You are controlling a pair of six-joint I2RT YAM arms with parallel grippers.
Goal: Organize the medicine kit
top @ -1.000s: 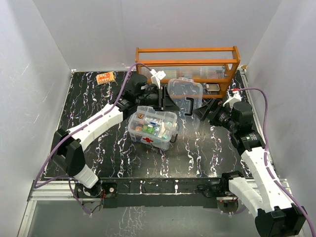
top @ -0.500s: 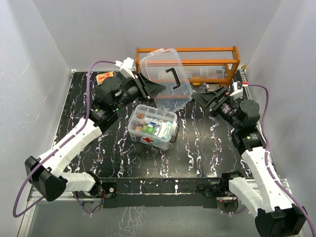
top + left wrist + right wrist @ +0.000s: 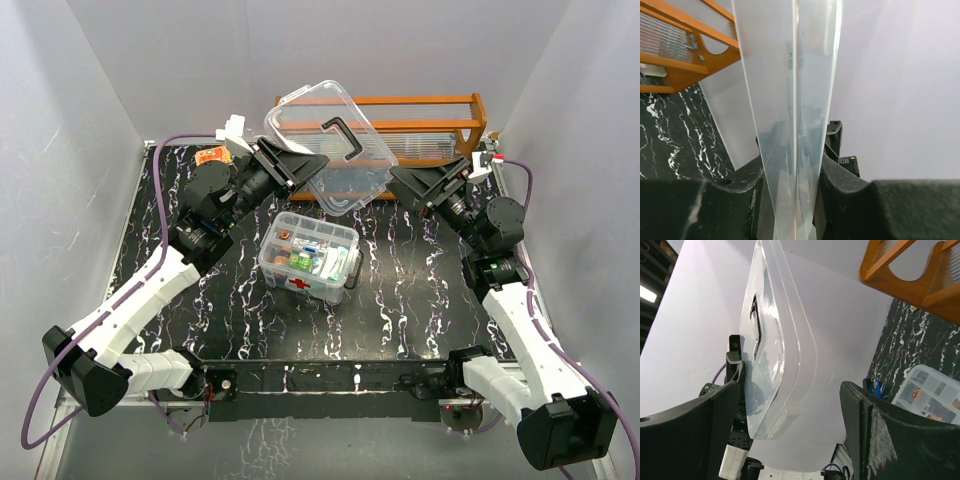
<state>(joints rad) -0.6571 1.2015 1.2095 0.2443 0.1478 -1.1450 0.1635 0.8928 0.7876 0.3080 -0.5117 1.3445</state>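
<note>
Above the black marbled table (image 3: 420, 300), the medicine kit's clear lid (image 3: 330, 145) hung tilted in the air, its dark handle (image 3: 342, 133) turned up and to the right. The left gripper (image 3: 308, 165) pinched the lid's lower left edge. From the left wrist, the thin plastic ran edge-on between its fingers (image 3: 837, 182), which pressed against it. Below the lid, the clear box (image 3: 300, 278) with the red cross stood uncovered on the table, and the divided tray (image 3: 312, 243) sat in it with small packets. The right gripper (image 3: 408, 185) hovered near the lid's right corner, jaws spread wide and gripping nothing. Behind stood an orange wooden rack (image 3: 420, 125). A small orange packet (image 3: 213, 156) lay at the far left corner.
</note>
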